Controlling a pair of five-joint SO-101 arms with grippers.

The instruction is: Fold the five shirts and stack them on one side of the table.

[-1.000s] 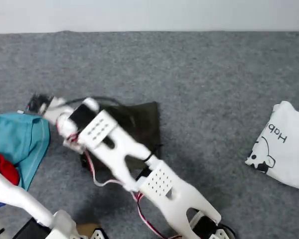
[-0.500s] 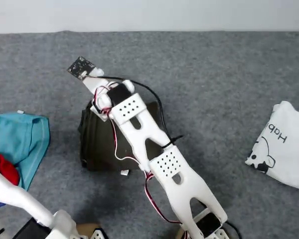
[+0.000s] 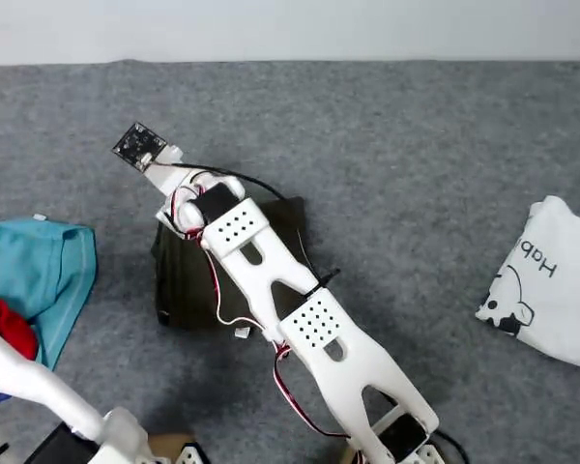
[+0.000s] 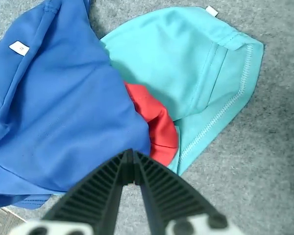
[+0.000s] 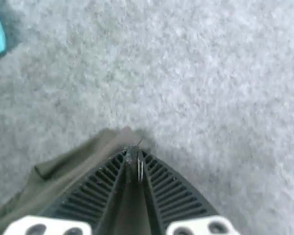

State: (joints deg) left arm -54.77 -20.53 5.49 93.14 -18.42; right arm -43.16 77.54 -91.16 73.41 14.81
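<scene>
Closed and empty at the dark shirt (image 5: 73,164), right end effector (image 5: 133,155); left end effector (image 4: 133,159) closed over blue shirt (image 4: 54,98)

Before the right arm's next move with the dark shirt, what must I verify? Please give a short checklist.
1. The right gripper is shut, empty, at a corner of the dark shirt: ok.
2. The dark shirt is fully folded: cannot tell, the arm covers part.
3. The left gripper is shut, empty, away from the dark shirt: ok.
4. The blue shirt, red shirt and teal shirt are folded: not ok, a loose heap.
5. The white shirt lies folded, apart, on the table: ok.
</scene>
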